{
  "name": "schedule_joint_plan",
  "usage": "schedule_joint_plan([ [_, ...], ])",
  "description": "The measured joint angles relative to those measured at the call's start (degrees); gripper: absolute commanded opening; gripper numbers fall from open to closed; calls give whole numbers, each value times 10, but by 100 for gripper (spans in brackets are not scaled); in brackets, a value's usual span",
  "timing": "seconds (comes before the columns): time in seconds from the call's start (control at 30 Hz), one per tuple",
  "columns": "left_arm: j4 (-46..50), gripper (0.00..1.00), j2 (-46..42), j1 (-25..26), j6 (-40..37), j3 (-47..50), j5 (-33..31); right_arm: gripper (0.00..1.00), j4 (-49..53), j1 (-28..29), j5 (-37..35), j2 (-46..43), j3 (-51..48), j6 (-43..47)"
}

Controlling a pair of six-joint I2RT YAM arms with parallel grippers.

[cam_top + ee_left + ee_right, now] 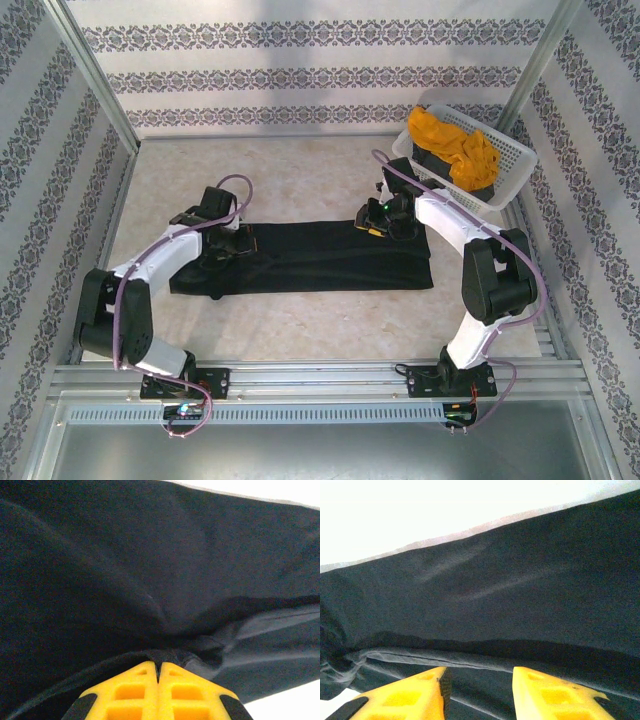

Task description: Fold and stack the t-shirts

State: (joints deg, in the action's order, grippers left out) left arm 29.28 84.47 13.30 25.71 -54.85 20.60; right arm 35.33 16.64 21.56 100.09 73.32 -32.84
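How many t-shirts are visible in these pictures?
3: a large black fabric t-shirt spread on the table; an orange-yellow t-shirt in the white plastic lattice basket; a dark grey t-shirt beneath it. More may be hidden.

There are three t-shirts, namely one black t-shirt (310, 258), one orange-yellow t-shirt (455, 138) and one dark grey t-shirt (434, 164), along with one white basket (517, 160), one bench (300, 175) and two arms, the left arm (150, 262) and the right arm (462, 232).
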Motion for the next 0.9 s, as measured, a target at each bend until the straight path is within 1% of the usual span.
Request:
schedule_joint_plan([
  [0.27,25,0,-43,71,128,47,3,38,4,0,0,0,0,0],
  [0.5,28,0,-62,122,219,75,3,38,4,0,4,-19,-20,0],
  [0.67,26,0,-47,160,257,84,2,38,4,0,4,-32,-43,-2],
  [0.9,31,0,-31,198,273,85,-2,37,9,-6,-4,-35,-72,-17],
])
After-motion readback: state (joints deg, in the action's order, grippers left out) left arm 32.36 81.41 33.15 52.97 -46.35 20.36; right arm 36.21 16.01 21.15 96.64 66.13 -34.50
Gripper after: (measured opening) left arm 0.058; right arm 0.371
